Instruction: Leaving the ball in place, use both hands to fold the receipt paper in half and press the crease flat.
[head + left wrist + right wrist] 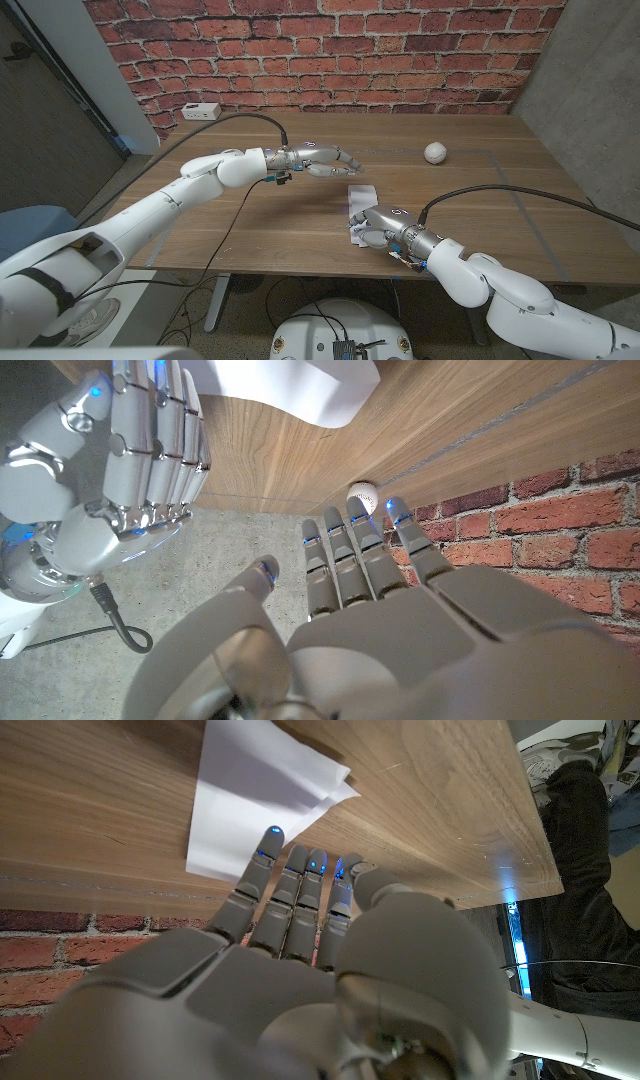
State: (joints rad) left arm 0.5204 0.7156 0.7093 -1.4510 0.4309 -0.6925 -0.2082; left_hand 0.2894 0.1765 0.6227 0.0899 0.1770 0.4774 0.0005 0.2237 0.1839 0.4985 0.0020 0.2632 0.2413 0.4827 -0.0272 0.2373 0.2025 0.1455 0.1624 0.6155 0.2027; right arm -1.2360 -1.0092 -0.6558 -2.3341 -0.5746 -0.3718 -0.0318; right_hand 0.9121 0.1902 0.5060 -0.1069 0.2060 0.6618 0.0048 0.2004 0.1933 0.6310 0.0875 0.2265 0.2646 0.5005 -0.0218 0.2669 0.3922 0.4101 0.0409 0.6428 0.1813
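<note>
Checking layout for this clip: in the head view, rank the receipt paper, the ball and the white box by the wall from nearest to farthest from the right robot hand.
1. Receipt paper, right at the right robot hand.
2. Ball, farther back, to the right.
3. White box, far left against the brick wall.

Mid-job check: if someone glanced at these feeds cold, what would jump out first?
Probably the white receipt paper at the table's middle, with the right hand at its near end, fingertips on the sheet. Next, the left hand held out just beyond the paper, holding nothing. The white ball sits alone toward the far right.
</note>
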